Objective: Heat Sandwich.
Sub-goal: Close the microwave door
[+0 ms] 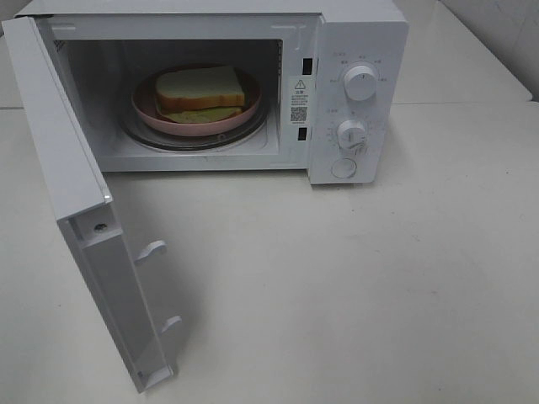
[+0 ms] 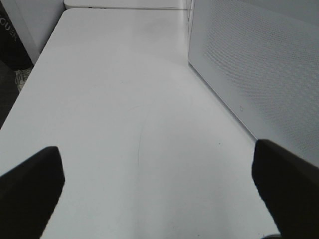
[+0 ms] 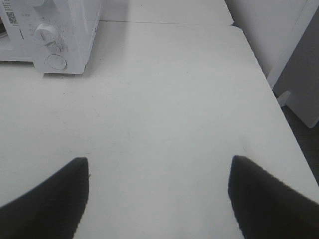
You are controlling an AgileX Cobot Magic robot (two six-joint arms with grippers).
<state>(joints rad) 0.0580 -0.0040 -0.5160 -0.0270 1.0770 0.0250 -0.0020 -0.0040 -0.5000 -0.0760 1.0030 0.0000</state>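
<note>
I see the sandwich [image 1: 200, 89] on its plate [image 1: 145, 109] inside the microwave [image 1: 370, 38], up at eleven o'clock, door [image 1: 80, 198] standing wide toward eight. Left pincer [image 2: 158, 186] and right pincer [image 3: 159, 199] both spread apart over the worktop [image 1: 354, 286], gripping nothing.

The sandwich [image 1: 200, 93] lies flat on a pink plate [image 1: 147, 108] inside the open microwave [image 1: 358, 50]; white bread, tan crust, green filling.
</note>
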